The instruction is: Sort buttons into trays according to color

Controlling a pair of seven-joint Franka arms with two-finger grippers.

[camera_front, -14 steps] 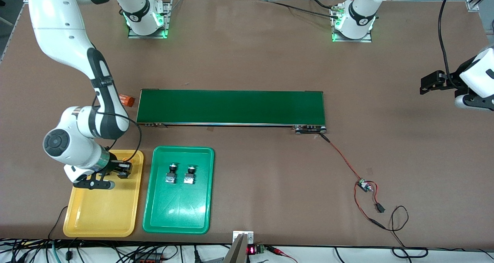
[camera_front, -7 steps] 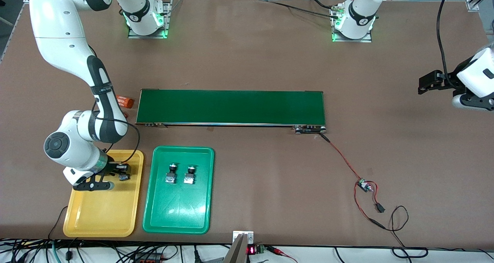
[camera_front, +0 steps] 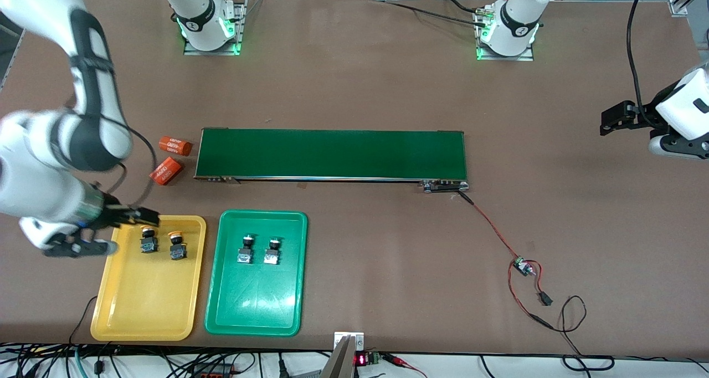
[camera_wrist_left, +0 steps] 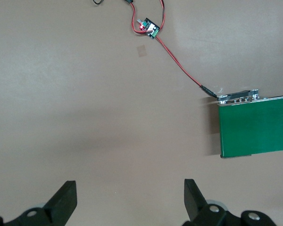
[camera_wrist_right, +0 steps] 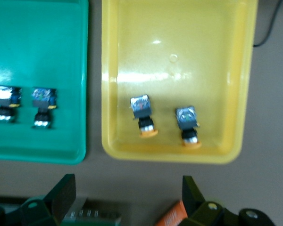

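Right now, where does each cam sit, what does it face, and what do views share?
Front: high across the table, facing both bases; shows right end effector open by the yellow tray.
Left wrist: on the waiting left arm, looking down at table and conveyor belt; open left end effector.
Right wrist: above both trays, fingers visible.
Shared: green tray, yellow-capped buttons.

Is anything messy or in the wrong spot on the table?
The buttons look sorted: two yellow buttons lie in the yellow tray, two white buttons in the green tray. Only two orange cylinders lie loose and askew on the table by the conveyor's end.
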